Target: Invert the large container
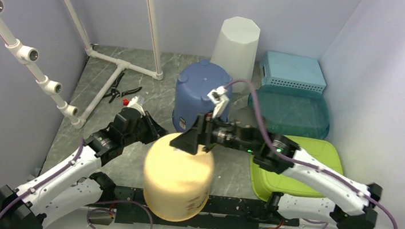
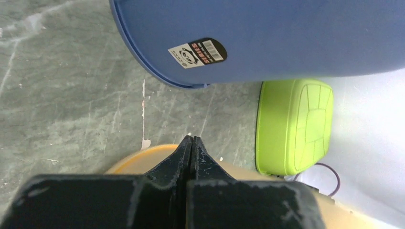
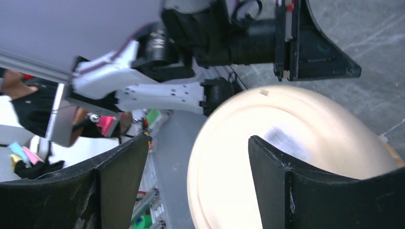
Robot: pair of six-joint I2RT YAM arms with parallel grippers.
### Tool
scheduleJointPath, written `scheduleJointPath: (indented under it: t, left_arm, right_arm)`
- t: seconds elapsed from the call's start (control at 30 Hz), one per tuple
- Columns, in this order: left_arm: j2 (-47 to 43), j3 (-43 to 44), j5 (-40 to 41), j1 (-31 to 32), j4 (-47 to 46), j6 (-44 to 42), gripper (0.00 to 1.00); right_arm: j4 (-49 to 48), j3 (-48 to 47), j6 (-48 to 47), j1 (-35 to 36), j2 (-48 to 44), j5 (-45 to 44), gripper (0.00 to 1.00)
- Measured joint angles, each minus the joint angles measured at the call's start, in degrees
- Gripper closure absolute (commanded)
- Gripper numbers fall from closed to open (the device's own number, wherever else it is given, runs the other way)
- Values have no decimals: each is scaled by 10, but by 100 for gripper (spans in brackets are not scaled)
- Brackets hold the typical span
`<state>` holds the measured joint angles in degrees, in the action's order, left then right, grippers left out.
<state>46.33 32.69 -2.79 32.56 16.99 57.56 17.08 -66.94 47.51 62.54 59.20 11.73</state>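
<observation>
The large cream container (image 1: 176, 181) stands near the table's front edge with its closed base facing up; it looks blurred. It also shows in the left wrist view (image 2: 143, 161) and the right wrist view (image 3: 305, 138). My right gripper (image 1: 188, 142) is open, with its jaws spread just over the container's far top edge (image 3: 198, 139); one finger (image 3: 267, 157) lies over the base. My left gripper (image 1: 155, 132) is shut and empty (image 2: 192, 139), beside the container's upper left edge. It shows shut in the right wrist view (image 3: 356, 71).
A blue bucket (image 1: 199, 94) stands upside down just behind, also in the left wrist view (image 2: 267, 38). A white bin (image 1: 237, 43), a teal tray (image 1: 293, 110), a light blue basket (image 1: 292, 71) and a green tub (image 1: 298, 166) fill the right. White pipes (image 1: 119, 65) and pliers (image 1: 122, 92) lie left.
</observation>
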Motion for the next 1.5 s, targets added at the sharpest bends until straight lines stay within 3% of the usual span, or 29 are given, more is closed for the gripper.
scheduleJointPath:
  t: [0.2, 0.4, 0.63, 0.73, 0.83, 0.97, 1.13, 1.37, 1.5]
  left_arm:
    - [4, 0, 29, -2, 6, 1, 97]
    - [4, 13, 52, -16, 63, -22, 91]
    - [10, 103, 64, -34, 154, -72, 52]
    - [12, 148, 74, -40, 203, -91, 33]
    - [10, 194, 92, -48, 261, -106, 22]
    - [2, 258, 127, -56, 345, -118, 18]
    - [-21, 320, 166, -56, 416, -121, 17]
    - [-73, 364, 202, -56, 483, -118, 16]
    - [-89, 376, 201, -56, 501, -121, 16]
  right_arm:
    - [13, 0, -30, 56, 92, -44, 14]
    - [60, -32, -132, 88, 86, -96, 1]
    - [71, -31, -332, 165, 39, -150, 0]
    - [55, 8, -436, 224, 31, -176, 0]
    - [14, 61, -517, 279, 37, -225, 0]
    - [-72, 98, -612, 315, 33, -290, 0]
    - [-192, 138, -693, 307, 58, -348, 0]
    - [-310, 76, -728, 240, 196, -338, 0]
    - [-322, 38, -738, 210, 237, -335, 0]
